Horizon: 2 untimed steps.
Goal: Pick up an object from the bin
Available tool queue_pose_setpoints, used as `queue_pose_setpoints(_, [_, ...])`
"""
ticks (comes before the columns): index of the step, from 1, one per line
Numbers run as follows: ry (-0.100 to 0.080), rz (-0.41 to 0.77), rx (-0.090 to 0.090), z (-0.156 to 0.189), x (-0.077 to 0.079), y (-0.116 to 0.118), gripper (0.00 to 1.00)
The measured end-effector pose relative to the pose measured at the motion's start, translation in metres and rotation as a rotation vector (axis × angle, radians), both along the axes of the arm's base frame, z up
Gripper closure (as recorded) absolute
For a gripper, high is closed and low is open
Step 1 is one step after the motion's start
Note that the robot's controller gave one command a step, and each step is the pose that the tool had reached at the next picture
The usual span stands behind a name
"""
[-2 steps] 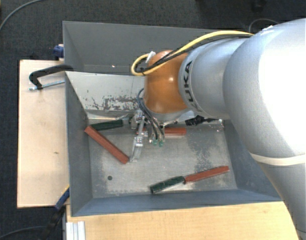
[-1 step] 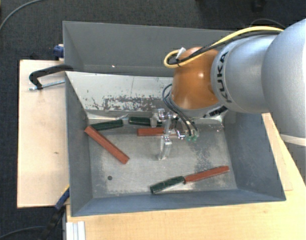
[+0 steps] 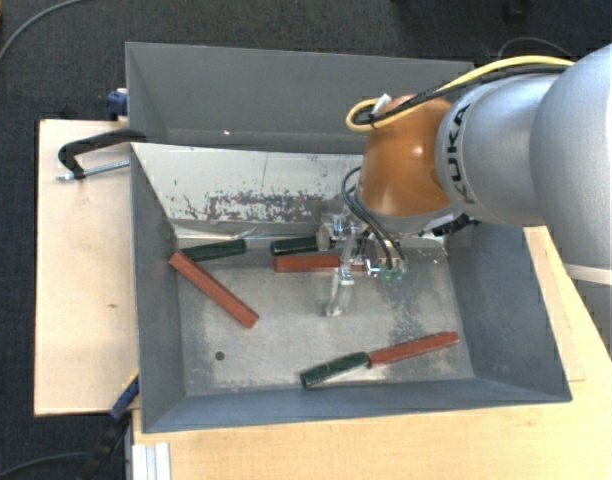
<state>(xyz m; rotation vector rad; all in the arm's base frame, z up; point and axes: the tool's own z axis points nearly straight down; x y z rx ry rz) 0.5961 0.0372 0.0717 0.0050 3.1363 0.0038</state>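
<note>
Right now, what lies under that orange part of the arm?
The end effector hangs there, by a red-brown bar and a dark green bar. Their right ends are hidden by it.

Bin (image 3: 151, 298) floor: slanted bar (image 3: 213, 288) at left; short bar (image 3: 214, 251) just behind it. Mid-back, rear bar (image 3: 294, 246) beside fore bar (image 3: 304, 264); gripper (image 3: 336, 298) at their right end. Toward front: left bar (image 3: 336, 370), right bar (image 3: 414, 348), end to end.

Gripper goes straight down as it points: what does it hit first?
Probably bare bin floor just beside the red-brown stick; depth is unclear, so the gripper may clip that stick.
</note>
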Motion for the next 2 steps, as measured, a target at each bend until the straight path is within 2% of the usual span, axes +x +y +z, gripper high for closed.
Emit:
queue_pose_setpoints(1, [-0.008,0.001,0.0,0.003,0.002,0.0,1.0])
queue_pose_setpoints(2, [-0.01,0.083,-0.001,0.147,-0.009,0.007,1.0])
